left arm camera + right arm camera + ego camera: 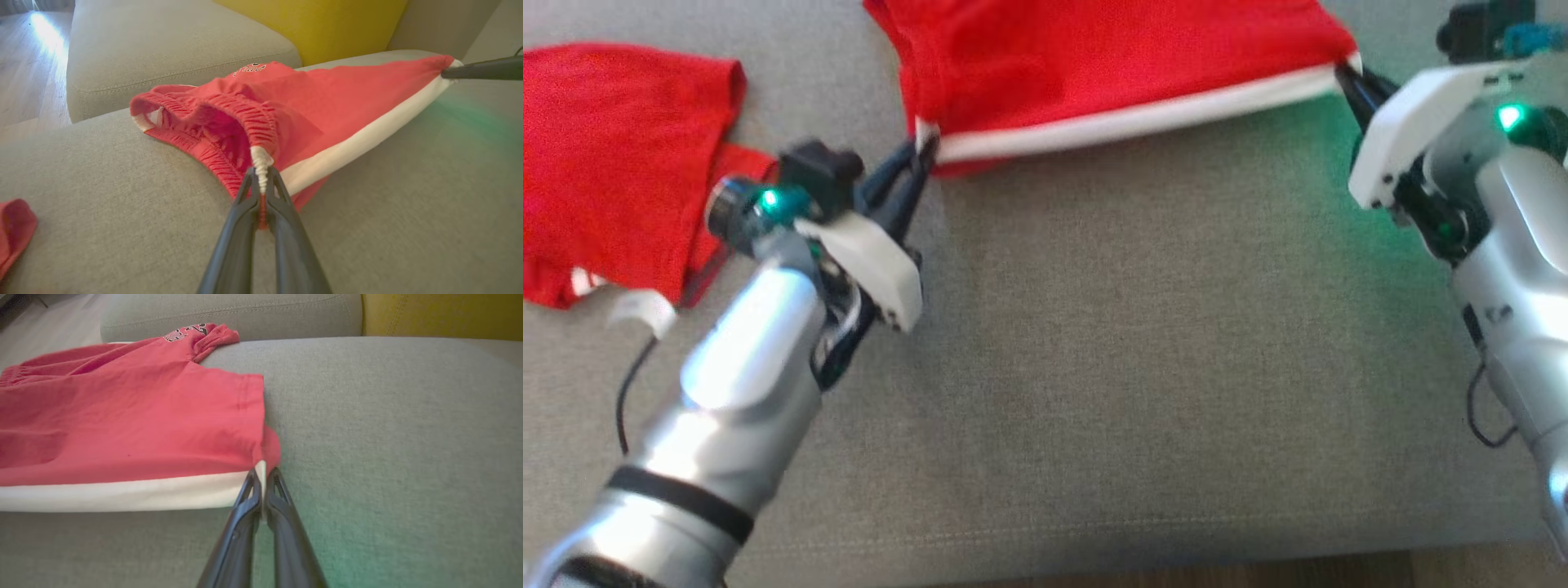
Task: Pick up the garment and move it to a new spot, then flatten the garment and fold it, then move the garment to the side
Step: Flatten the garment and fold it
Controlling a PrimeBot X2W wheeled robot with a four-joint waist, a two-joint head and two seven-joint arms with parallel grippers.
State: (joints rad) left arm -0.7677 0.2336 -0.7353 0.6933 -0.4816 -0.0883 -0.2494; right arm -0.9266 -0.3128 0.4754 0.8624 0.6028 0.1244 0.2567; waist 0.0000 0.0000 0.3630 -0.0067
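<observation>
left gripper (pixel 924 149) and right gripper (pixel 1341 71) both clamped on the red shorts (pixel 1111 57), at its 9 and 3 o'clock corners

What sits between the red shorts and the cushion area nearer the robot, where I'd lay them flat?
Nothing visible: plain grey cushion lies nearer the robot. The left gripper and right gripper each pinch an end of the white stripe on the shorts. A second red garment lies off to the left, apart from them.

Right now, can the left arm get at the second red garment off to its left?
Probably not yet: the left tool is clamped on the shorts. The other garment lies close by with bare couch between, so after release likely yes.
</observation>
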